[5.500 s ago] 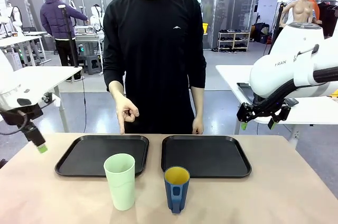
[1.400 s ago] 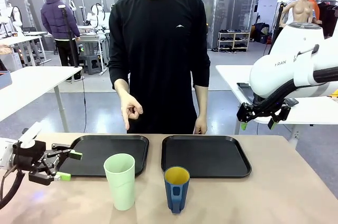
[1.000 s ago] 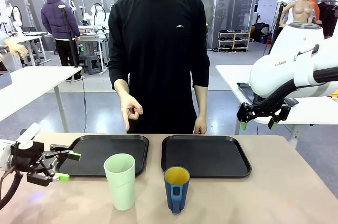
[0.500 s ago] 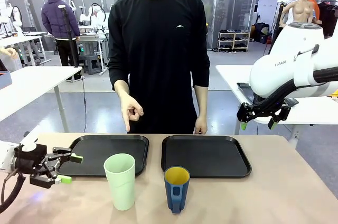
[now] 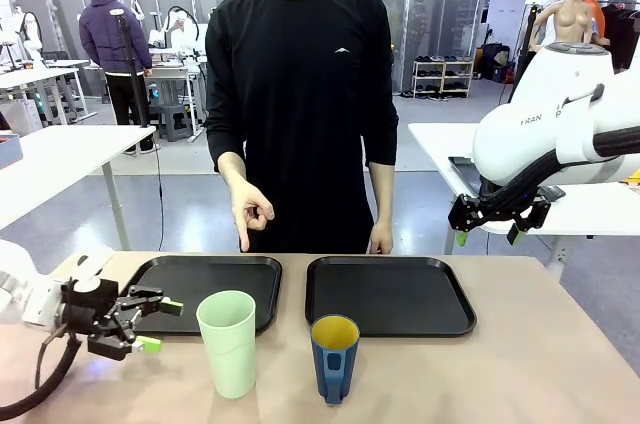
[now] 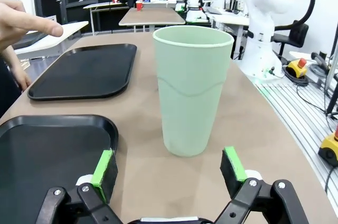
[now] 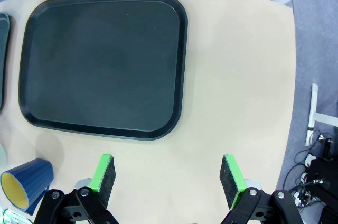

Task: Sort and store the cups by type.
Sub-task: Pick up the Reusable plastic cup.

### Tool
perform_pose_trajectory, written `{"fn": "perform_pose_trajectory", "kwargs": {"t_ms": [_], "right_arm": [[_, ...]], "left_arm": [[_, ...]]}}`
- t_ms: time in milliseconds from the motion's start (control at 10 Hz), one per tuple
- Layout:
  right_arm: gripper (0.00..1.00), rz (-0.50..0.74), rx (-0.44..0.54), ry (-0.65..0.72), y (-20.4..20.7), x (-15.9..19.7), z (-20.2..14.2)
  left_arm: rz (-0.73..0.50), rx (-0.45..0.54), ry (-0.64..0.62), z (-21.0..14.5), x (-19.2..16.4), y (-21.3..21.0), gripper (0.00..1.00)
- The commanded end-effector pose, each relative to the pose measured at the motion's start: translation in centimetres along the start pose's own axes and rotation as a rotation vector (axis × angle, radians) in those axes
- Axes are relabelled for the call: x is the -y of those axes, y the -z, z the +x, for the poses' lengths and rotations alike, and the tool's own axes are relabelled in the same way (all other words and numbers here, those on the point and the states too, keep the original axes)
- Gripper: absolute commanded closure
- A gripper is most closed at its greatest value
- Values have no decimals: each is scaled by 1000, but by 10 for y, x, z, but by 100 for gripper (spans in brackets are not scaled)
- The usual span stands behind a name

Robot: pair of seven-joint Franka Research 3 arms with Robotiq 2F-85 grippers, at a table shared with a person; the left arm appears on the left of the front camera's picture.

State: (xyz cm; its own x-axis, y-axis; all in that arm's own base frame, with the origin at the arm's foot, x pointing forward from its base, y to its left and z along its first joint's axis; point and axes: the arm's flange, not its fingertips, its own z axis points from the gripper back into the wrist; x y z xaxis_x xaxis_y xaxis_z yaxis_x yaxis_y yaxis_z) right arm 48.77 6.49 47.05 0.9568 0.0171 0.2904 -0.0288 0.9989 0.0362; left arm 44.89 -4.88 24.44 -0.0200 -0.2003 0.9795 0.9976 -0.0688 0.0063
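Note:
A tall mint-green tumbler (image 5: 229, 343) stands upright on the table in front of the left black tray (image 5: 180, 318). Beside it on the right stands a dark-blue mug (image 5: 334, 357) with a yellow inside, in front of the right black tray (image 5: 390, 294). My left gripper (image 5: 160, 325) is low over the table just left of the tumbler, open, fingers pointing at it. In the left wrist view the tumbler (image 6: 192, 89) stands a short way ahead of the open gripper (image 6: 170, 167). My right gripper (image 5: 489, 235) hangs open high at the right, above the table; its wrist view shows the mug (image 7: 25, 185).
A person stands at the far side of the table; one hand (image 5: 248, 211) points down over the left tray's far edge, the other hangs at the table's far edge. The right wrist view looks down on the right tray (image 7: 100, 63) and bare tabletop to its right.
My left gripper has moved right along the table toward the tumbler, staying open. The right arm, the cups and the person's hands have stayed in place.

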Motion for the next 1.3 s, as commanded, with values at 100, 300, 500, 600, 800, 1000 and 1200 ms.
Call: {"fn": "perform_pose_trajectory", "kwargs": {"t_ms": [100, 300, 500, 600, 800, 1000, 1200], "right_arm": [[0, 0, 3, 7, -1, 1, 0], [0, 0, 3, 7, -1, 1, 0], [0, 0, 3, 7, -1, 1, 0], [0, 0, 3, 7, -1, 1, 0], [0, 0, 3, 7, -1, 1, 0], [0, 0, 3, 7, -1, 1, 0], [0, 0, 3, 7, -1, 1, 0]], "left_arm": [[-24, 68, 46, -19, -13, 26, 0], [-55, 88, 50, -22, -17, 43, 0], [-112, 99, 34, -27, -21, 62, 0], [-143, 92, 20, -30, -21, 70, 0], [-166, 97, 12, -33, -23, 82, 0], [-170, 101, 10, -34, -24, 88, 0], [-205, 114, 13, -34, -23, 96, 0]]}}
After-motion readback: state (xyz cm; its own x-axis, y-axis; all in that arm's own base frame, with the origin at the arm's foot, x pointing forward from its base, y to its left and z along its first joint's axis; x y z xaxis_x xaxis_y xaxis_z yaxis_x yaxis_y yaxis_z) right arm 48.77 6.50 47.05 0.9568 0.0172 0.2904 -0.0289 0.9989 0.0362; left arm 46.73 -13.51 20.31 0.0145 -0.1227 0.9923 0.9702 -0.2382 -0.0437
